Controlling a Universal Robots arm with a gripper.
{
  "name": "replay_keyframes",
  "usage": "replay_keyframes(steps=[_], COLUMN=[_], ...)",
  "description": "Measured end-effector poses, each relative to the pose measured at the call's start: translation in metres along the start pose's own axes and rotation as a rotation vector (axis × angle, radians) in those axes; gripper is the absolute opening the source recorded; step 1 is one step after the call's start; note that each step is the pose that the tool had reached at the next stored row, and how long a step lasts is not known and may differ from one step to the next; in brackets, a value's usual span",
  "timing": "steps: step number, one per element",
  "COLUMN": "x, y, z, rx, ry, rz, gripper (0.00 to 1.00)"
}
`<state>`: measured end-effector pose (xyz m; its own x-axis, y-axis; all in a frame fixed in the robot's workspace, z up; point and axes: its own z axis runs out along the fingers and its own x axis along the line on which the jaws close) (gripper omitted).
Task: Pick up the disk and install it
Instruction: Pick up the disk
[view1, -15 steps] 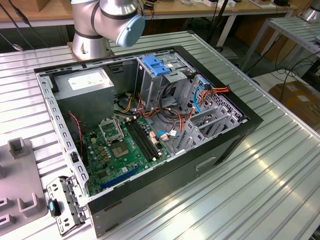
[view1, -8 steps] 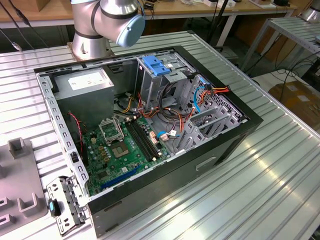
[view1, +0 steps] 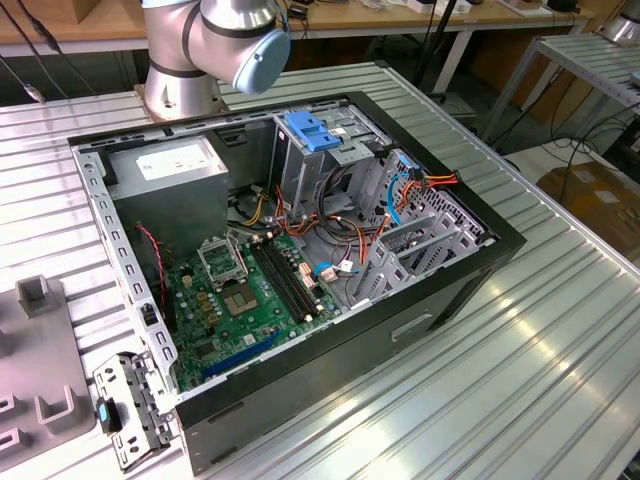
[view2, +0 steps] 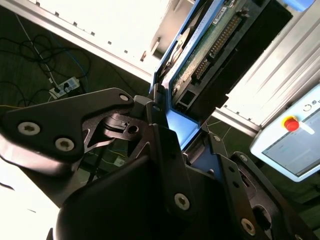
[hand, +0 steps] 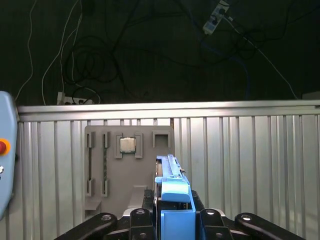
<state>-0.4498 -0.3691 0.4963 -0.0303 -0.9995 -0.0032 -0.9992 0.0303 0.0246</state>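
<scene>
Blue plastic carrier frame of the flat silver-grey metal disk (hand: 174, 187) sits pinched at one end by the black gripper (hand: 173, 202), disk aloft on edge, ribbed aluminium table (hand: 250, 165) beyond; likely risk: so narrow a hold lets it pivot or slip, then jam entering the open black computer case (view1: 450, 300).

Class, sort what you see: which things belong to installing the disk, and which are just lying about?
Job: disk, held in the claw; open computer case.
Lying about: grey holder with chip; power strip; floor cables.
</scene>
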Motion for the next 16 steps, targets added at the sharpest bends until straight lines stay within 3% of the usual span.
replay_keyframes(steps=[16], x=[-0.0005], y=[-0.0159], z=[-0.0004], rx=[0.0000], ry=[0.0000], rz=[0.000], gripper=[0.37])
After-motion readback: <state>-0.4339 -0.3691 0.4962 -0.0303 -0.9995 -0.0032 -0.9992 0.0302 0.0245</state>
